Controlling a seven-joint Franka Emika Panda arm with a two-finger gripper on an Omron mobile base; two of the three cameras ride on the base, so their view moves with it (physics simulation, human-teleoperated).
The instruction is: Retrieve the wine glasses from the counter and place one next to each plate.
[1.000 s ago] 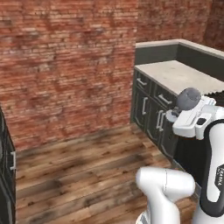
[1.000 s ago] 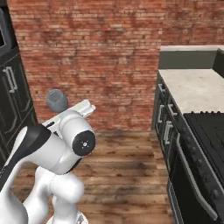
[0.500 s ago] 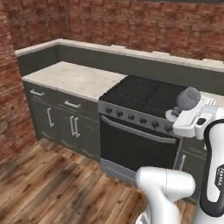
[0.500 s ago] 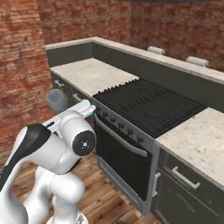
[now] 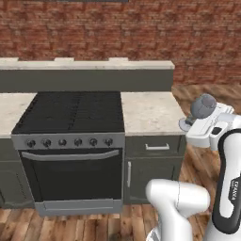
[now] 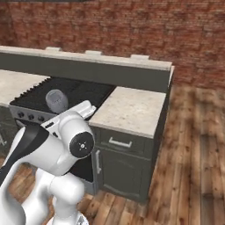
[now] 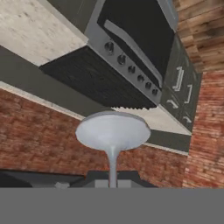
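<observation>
Glass gripped, arm tucked in.
My gripper (image 7: 112,183) is clamped on the stem of a grey-blue wine glass (image 5: 203,106), carried high beside the folded arm, near the right end of the counter (image 5: 149,112); its round foot (image 7: 113,131) faces the stove (image 5: 70,113).

Both base views look forward and down from behind the arm at the stove (image 5: 70,113) and counter (image 6: 127,110), from left and right. The hand view looks rolled along the gripper.
</observation>
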